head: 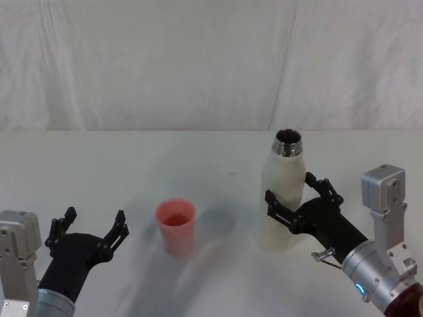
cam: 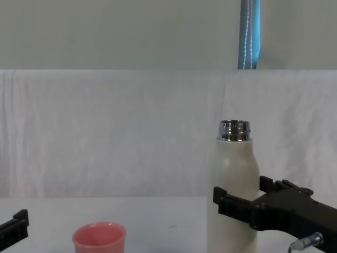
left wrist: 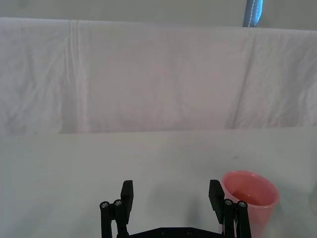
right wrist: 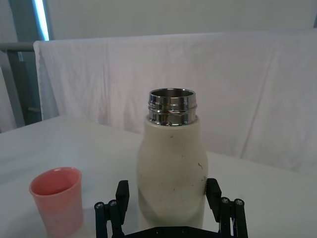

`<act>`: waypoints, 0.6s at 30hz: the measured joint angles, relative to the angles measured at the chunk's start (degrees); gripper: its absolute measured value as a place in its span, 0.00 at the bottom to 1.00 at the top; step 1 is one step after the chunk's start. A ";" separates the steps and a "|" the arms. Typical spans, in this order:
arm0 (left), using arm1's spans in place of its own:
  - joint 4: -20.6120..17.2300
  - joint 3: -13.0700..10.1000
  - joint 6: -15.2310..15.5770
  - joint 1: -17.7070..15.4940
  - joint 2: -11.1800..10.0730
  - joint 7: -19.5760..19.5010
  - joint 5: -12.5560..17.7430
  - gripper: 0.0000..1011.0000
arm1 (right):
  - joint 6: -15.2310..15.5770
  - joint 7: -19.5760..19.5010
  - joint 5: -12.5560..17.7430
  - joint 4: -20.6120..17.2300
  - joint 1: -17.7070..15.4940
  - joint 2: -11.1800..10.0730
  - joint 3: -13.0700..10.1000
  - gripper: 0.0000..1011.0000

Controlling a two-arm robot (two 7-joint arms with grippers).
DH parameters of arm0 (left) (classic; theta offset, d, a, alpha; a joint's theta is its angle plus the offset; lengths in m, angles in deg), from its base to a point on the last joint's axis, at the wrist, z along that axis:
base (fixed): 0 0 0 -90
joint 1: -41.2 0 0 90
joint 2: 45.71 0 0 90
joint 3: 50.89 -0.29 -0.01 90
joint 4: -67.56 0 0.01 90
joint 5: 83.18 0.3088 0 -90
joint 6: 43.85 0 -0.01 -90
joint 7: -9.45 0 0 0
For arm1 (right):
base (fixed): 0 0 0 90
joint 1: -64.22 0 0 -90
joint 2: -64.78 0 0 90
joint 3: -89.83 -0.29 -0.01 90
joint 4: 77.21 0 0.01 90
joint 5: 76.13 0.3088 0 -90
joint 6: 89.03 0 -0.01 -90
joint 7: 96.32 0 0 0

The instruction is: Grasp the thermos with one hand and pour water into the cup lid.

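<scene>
No writing, label, brand or number can be read anywhere, neither on the tall cream-white matte thermos (right wrist: 171, 173) nor on the small salmon-pink plastic cup lid (head: 176, 226) beside it.

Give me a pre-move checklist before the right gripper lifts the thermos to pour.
1. Right gripper straddles the thermos: ok, one finger on each side of the lower body.
2. Fingers clamped on the thermos wall: not yet; the right gripper is still fully open.
3. Thermos upright with its steel neck uncapped: ok.
4. Cup lid upright, mouth up, to the thermos's left: ok.
5. Left gripper away from the pour path: ok; it sits open to the left of the cup lid, on the side away from the thermos.
6. Table between thermos and cup lid unobstructed: ok.
</scene>
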 joint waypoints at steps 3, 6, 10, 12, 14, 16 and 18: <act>0.00 0.00 0.00 0.00 0.00 0.00 0.00 0.99 | -0.02 0.07 0.08 0.41 0.36 0.18 0.30 0.99; 0.00 -0.01 0.00 0.00 0.00 0.00 0.00 0.99 | -0.04 0.08 0.14 0.85 0.73 0.36 0.51 0.99; 0.00 0.00 0.00 0.00 0.00 0.00 0.00 0.99 | -0.06 0.00 0.14 1.42 1.07 0.55 0.64 0.99; 0.00 0.00 0.00 0.00 0.00 0.00 0.00 0.99 | -0.10 -0.16 0.13 1.89 1.31 0.72 0.69 0.99; 0.00 0.00 0.00 0.00 0.00 0.00 0.00 0.99 | -0.10 -0.41 0.10 2.31 1.53 0.93 0.70 0.99; 0.00 0.00 0.00 0.00 0.00 0.00 0.00 0.99 | -0.11 -0.58 0.08 2.59 1.70 1.09 0.69 0.99; 0.00 0.00 0.00 0.00 0.00 0.00 0.00 0.99 | -0.13 -0.84 0.03 3.16 2.01 1.39 0.65 0.99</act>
